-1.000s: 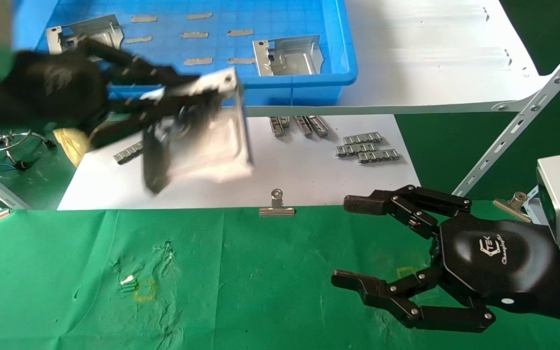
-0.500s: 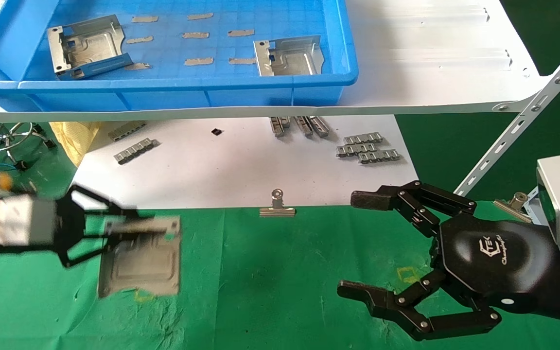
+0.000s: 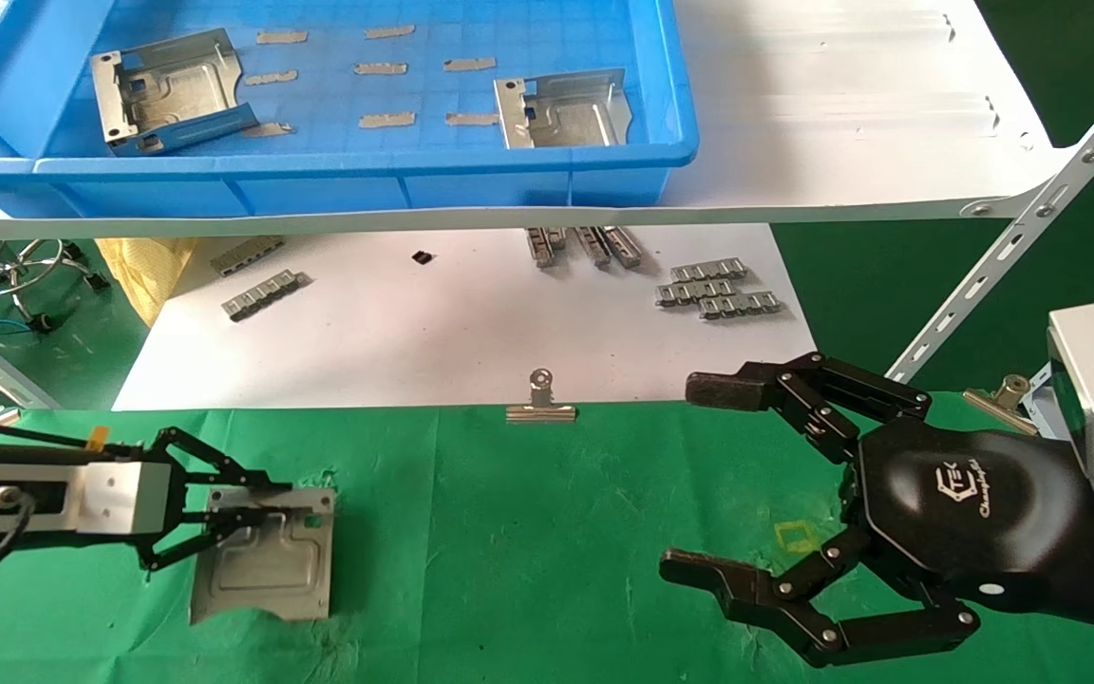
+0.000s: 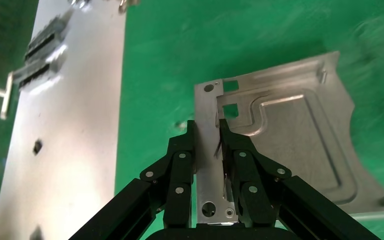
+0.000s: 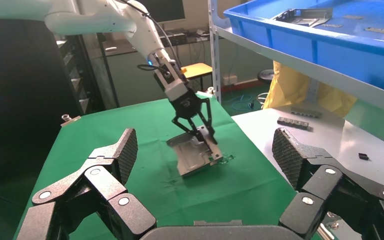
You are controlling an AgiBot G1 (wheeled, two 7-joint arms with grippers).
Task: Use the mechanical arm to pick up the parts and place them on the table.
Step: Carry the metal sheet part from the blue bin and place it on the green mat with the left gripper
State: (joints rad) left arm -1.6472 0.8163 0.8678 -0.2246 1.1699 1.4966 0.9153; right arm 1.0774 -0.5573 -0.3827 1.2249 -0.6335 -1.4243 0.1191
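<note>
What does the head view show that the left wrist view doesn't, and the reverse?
Head view only: the blue bin on the shelf with two more parts inside, and the open right gripper over the green table. Left wrist view only: the fingers pinching the part's folded edge, seen close. Both: the left gripper shut on the part at the cloth, plus the white sheet with its ridged strips.

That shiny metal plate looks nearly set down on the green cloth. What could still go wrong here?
The left gripper is shut on the plate by one thin folded edge, so it could slip or twist on release. In the right wrist view the plate looks tilted, so it might drop onto the wrinkled green table and slide.
</note>
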